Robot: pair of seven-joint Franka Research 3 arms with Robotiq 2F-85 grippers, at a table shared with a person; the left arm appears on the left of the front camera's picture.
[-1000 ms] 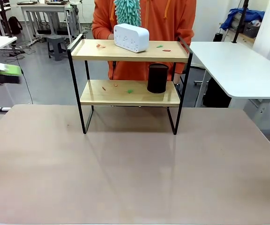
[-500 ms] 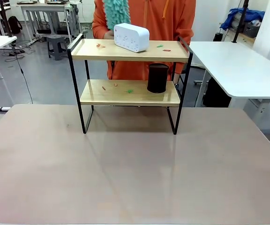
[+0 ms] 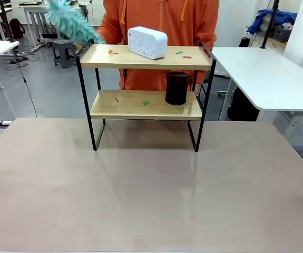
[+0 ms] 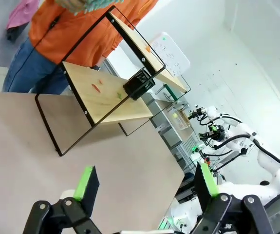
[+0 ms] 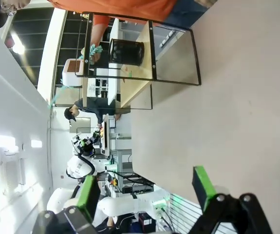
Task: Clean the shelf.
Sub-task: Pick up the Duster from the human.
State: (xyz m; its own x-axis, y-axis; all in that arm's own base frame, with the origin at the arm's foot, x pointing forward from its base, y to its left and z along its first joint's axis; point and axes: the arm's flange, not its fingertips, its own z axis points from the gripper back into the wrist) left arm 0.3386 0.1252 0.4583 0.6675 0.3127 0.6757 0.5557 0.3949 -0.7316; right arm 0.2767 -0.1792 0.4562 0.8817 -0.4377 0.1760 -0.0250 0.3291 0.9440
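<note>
Fingers stand wide open and empty, left fingers (image 4: 86,181) and right fingers (image 5: 201,187) alike. The two-tier light-wood shelf in a black metal frame (image 3: 109,108) stands at the far side of the tabletop (image 3: 151,200). I would lift the white plastic box (image 3: 147,42) straight up, clear of the person's fluffy teal duster (image 3: 69,23).

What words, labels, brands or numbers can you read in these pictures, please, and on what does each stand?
No text here can be read.
On the white box, on the top board of the shelf: small marks on its face, too small to read.
On the black cup, on the lower board: faint pale marks in the left wrist view, too blurred to read.
</note>
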